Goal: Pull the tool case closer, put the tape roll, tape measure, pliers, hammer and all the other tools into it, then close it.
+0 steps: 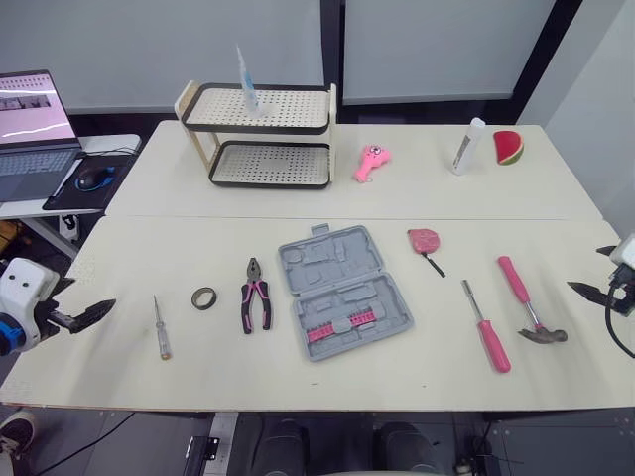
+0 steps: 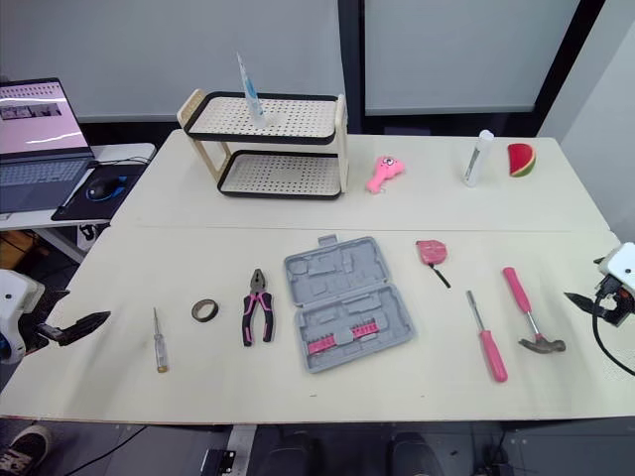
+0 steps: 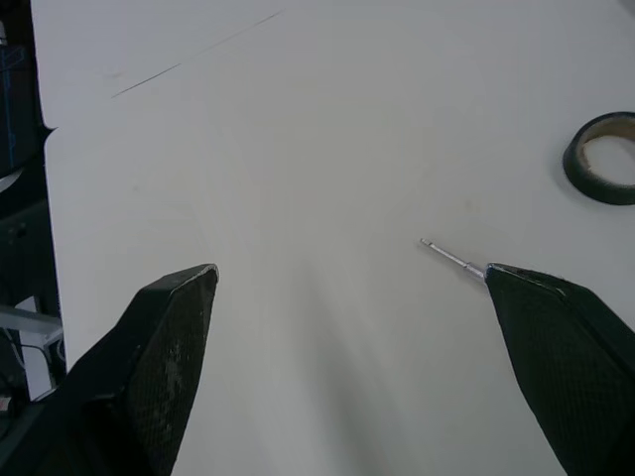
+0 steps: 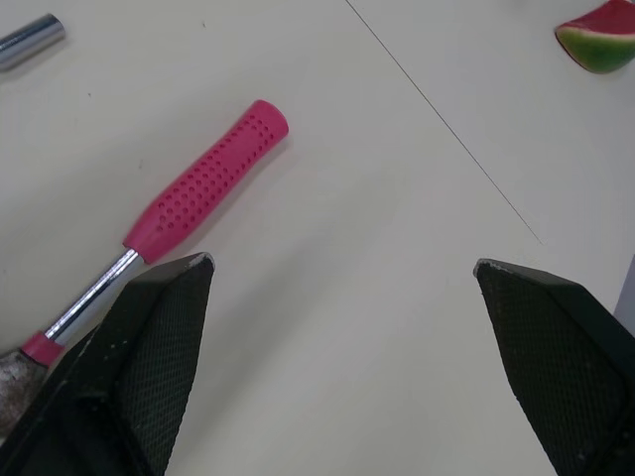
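The grey tool case lies open and flat at the table's middle, with pink bits in its front half. To its left lie the pink-handled pliers, the dark tape roll and a small screwdriver. On its right are the pink tape measure, a pink-handled screwdriver and the hammer. My left gripper hovers open at the table's left edge, short of the small screwdriver. Over the right edge my right gripper stands open, beside the hammer's handle.
A two-tier rack with a tube on top stands at the back. A pink toy, a white bottle and a watermelon slice lie back right. A laptop and mouse sit on a side table, left.
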`<control>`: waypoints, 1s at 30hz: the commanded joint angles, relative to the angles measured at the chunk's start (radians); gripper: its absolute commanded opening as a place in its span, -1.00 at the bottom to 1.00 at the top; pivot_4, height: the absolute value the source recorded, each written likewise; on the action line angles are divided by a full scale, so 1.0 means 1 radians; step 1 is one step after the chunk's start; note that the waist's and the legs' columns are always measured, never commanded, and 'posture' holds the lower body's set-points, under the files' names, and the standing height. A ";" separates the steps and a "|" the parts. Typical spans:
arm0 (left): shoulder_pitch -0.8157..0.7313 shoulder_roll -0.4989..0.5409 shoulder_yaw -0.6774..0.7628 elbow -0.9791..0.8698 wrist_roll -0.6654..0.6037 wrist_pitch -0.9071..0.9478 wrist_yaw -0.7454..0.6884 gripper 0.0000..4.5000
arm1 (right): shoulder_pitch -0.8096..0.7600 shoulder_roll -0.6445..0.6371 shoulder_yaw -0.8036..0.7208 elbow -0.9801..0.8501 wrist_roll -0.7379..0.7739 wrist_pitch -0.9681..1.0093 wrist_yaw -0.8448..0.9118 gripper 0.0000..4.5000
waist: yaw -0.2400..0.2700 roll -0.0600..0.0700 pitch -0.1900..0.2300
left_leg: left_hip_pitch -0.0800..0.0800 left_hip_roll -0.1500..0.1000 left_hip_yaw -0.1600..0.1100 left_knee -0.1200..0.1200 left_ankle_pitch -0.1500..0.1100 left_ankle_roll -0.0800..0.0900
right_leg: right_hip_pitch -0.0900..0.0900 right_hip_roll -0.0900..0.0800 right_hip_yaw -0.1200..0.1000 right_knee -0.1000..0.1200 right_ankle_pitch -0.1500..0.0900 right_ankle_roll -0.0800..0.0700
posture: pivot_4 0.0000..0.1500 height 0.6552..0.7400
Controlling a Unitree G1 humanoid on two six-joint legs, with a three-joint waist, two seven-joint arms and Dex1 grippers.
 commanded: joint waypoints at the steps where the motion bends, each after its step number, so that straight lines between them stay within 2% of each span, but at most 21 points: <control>1: 0.049 -0.006 0.029 -0.186 -0.063 0.073 -0.035 0.99 | -0.011 0.016 0.017 -0.129 0.018 0.059 0.030 1.00 | 0.000 0.000 0.000 | 0.000 0.000 0.000 0.000 0.000 0.000 | 0.000 0.000 0.000 0.000 0.000 0.000 | 1.00 1.00; 2: 0.070 -0.014 0.024 -0.247 -0.070 0.096 -0.037 1.00 | -0.007 0.026 0.033 -0.169 0.009 0.073 0.032 0.92 | 0.001 0.000 0.000 | 0.000 0.000 0.000 0.000 0.000 0.000 | 0.000 0.000 0.000 0.000 0.000 0.000 | 1.00 1.00; 5: 0.116 -0.041 0.003 -0.427 -0.094 0.169 -0.033 0.72 | -0.024 0.060 0.075 -0.252 -0.010 0.111 0.033 0.59 | 0.002 0.000 0.000 | 0.000 0.000 0.000 0.000 0.000 0.000 | 0.000 -0.001 0.000 0.000 0.000 0.000 | 1.00 1.00; 7: 0.130 -0.059 -0.024 -0.545 -0.098 0.221 -0.027 0.46 | -0.052 0.087 0.114 -0.299 -0.035 0.127 0.025 0.27 | 0.002 0.000 0.000 | -0.001 0.000 -0.001 0.001 0.000 0.000 | 0.000 -0.001 0.000 0.000 0.000 0.000 | 1.00 1.00; 9: 0.131 -0.075 -0.051 -0.633 -0.100 0.269 -0.018 0.17 | -0.081 0.117 0.148 -0.331 -0.056 0.142 0.018 0.04 | 0.003 0.000 0.000 | -0.001 0.000 -0.001 0.001 0.000 0.000 | 0.000 -0.001 0.000 0.000 0.000 0.000 | 1.00 1.00; 17: 0.119 -0.147 -0.197 -0.814 -0.041 0.329 0.022 -0.96 | -0.174 0.256 0.246 -0.354 -0.125 0.206 -0.034 -0.48 | 0.002 0.000 0.000 | -0.001 -0.001 -0.002 0.002 0.000 0.000 | 0.000 0.000 0.000 0.000 0.000 0.000 | 1.00 1.00; 25: 0.023 -0.258 -0.332 -0.811 0.015 0.366 0.072 -1.00 | -0.278 0.364 0.343 -0.206 -0.219 0.147 -0.087 -0.97 | 0.003 0.000 0.000 | -0.002 -0.001 -0.003 0.003 0.001 -0.002 | 0.001 0.002 -0.001 0.000 0.000 0.000 | 1.00 1.00; 30: -0.007 -0.326 -0.383 -0.791 0.044 0.373 0.106 -1.00 | -0.331 0.420 0.385 -0.107 -0.263 0.094 -0.123 -0.99 | 0.000 0.000 0.000 | -0.002 -0.001 -0.003 0.003 0.002 -0.003 | 0.000 0.002 0.000 0.000 0.000 0.000 | 1.00 1.00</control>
